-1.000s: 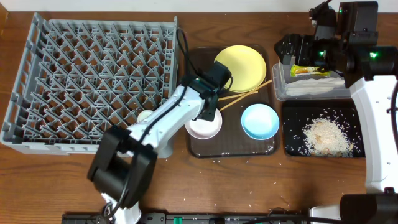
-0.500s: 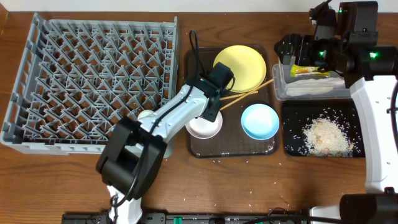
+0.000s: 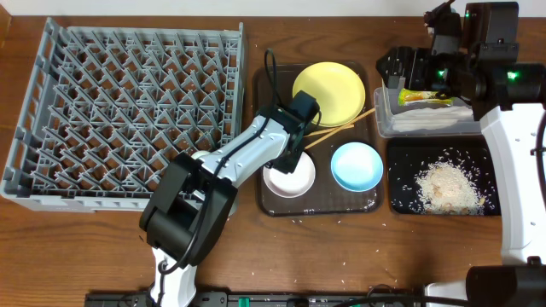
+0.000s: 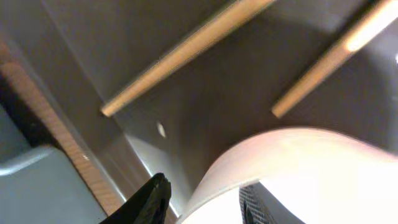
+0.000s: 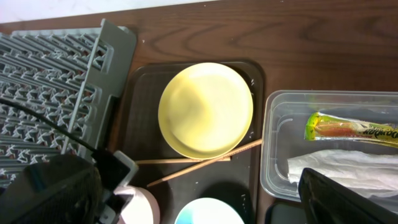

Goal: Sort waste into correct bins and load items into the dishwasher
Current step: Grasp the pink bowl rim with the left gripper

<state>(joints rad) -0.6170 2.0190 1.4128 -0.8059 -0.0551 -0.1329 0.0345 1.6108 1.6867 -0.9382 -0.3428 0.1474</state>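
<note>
Left fingers [image 4: 149, 200] straddle the rim of the white bowl [image 3: 294, 181] on the brown tray [image 3: 320, 201], half closed; a firm hold I cannot confirm. Better to close fully before lifting. Right fingers [image 5: 336, 196] are wide open, empty.

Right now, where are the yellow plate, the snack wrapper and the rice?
yellow plate [image 3: 329, 92]: overhead view, on the middle of its face.
snack wrapper [image 5: 351, 129]: right wrist view, on the middle of its printed side.
rice [image 3: 448, 188]: overhead view, on the thick heart of the heap.
</note>
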